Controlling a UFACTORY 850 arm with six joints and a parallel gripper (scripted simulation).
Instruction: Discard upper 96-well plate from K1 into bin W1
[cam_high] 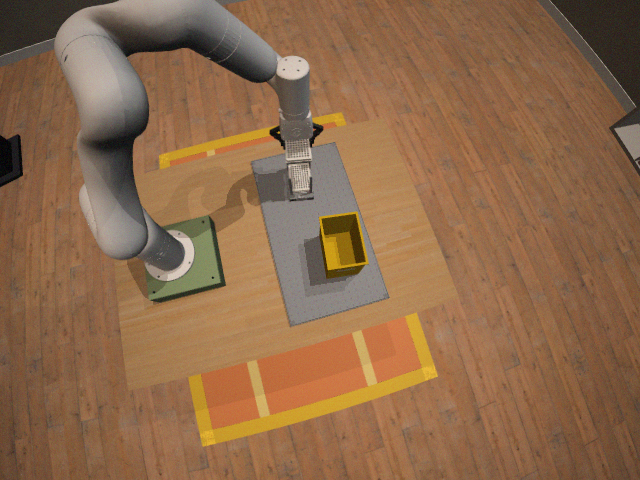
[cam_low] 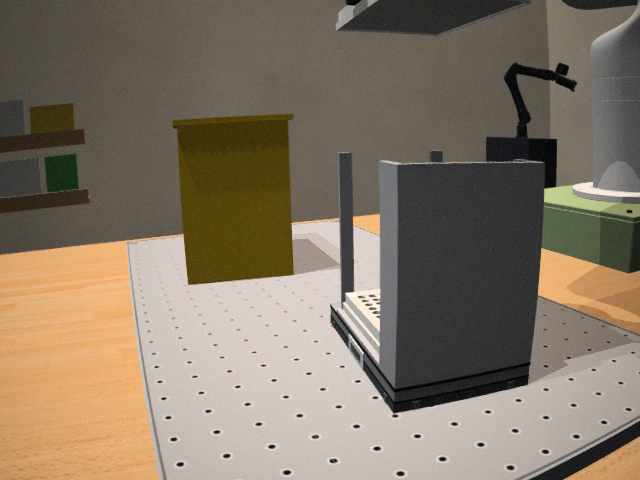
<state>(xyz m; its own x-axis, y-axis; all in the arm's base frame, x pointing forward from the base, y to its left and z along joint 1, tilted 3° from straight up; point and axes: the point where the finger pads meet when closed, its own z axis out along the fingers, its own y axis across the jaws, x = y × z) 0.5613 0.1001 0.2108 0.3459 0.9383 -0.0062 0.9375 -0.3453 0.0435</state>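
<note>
top: lower plate [cam_high: 300,178] inside rack k1 [cam_high: 301,195]

The arm [cam_high: 98,103] arches over, wrist pointing straight down, end effector [cam_high: 298,138] clamped on the plate [cam_high: 298,149].

Wood plank floor [cam_high: 491,206], grey skirting [cam_high: 584,46] along dark walls. Wooden table [cam_high: 248,320] mid-floor; orange-and-yellow floor markings [cam_high: 310,377] at its near edge, another strip [cam_high: 227,142] at its far edge. Grey-brown wall [cam_low: 155,62] behind table. Left of table: two wall shelves [cam_low: 41,139] with coloured boxes [cam_low: 61,172]. Right: black pedestal [cam_low: 522,155] carrying small black arm [cam_low: 522,93].
</note>
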